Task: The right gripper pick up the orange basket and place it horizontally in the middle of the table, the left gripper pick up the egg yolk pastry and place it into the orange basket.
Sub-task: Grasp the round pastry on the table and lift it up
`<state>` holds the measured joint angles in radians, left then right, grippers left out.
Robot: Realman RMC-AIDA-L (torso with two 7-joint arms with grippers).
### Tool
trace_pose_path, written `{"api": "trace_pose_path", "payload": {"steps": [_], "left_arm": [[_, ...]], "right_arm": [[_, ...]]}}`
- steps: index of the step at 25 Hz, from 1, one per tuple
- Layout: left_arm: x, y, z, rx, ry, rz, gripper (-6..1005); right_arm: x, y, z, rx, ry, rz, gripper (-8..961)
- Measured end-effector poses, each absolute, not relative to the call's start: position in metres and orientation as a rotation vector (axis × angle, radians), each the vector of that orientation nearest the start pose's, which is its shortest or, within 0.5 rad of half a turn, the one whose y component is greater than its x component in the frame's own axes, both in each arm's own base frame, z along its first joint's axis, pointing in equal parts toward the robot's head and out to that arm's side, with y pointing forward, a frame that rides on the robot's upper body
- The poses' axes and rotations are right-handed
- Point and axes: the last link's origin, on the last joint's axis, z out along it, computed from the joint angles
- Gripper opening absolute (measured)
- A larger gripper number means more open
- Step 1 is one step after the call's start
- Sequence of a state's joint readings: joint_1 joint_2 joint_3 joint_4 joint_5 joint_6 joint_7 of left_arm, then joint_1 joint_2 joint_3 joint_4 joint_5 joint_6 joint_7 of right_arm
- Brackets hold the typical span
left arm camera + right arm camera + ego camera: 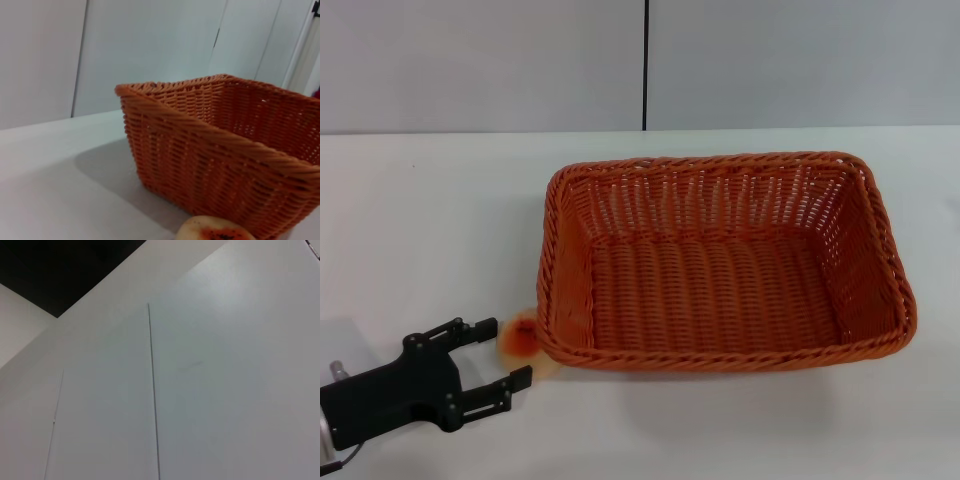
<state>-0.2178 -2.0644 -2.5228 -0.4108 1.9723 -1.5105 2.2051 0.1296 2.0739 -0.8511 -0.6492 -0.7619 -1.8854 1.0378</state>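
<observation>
One arm is showing at work in the head view: the left gripper [502, 352] is sitting low over the table [420, 230] at the robot's near left, its two black fingers [470, 330] spreading wide and pointing toward the near-left corner of the orange basket [720, 345]. The egg yolk pastry [518, 338] is lying on the table right at the mouth of those fingers, tucked against the basket's outer wall at that corner; the fingers are flanking its near side, and whether they are touching it cannot be told. The basket is resting flat and upright around the middle of the table, long side across the robot's view, with its inside showing only woven floor. In the left wrist view the basket's corner [225, 165] is looming close, and the pastry's pale rim and orange-red top [215, 231] are peeking in just in front of the weave. The right gripper is appearing in no view; its wrist camera is facing pale wall panels [210, 390].
</observation>
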Motion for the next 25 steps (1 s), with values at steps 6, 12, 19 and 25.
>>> {"api": "trace_pose_path", "payload": {"steps": [6,12,19,25], "left_arm": [[-0.362,0.219,-0.037,-2.526,-0.758,-0.621,689],[-0.36,0.223,-0.04,-2.527,-0.758,-0.618,582],[-0.364,0.221,-0.035,-2.506,-0.761,-0.621,432],[-0.377,0.226,-0.006,-2.341,-0.771,-0.633,313]], "right_arm": [[0.284,0.233,0.124,-1.685,0.117,1.536,579],[0.289,0.232,0.123,-1.671,0.138,1.529,580],[0.291,0.232,0.122,-1.655,0.149,1.523,581],[0.292,0.232,0.123,-1.645,0.146,1.524,580]]}}
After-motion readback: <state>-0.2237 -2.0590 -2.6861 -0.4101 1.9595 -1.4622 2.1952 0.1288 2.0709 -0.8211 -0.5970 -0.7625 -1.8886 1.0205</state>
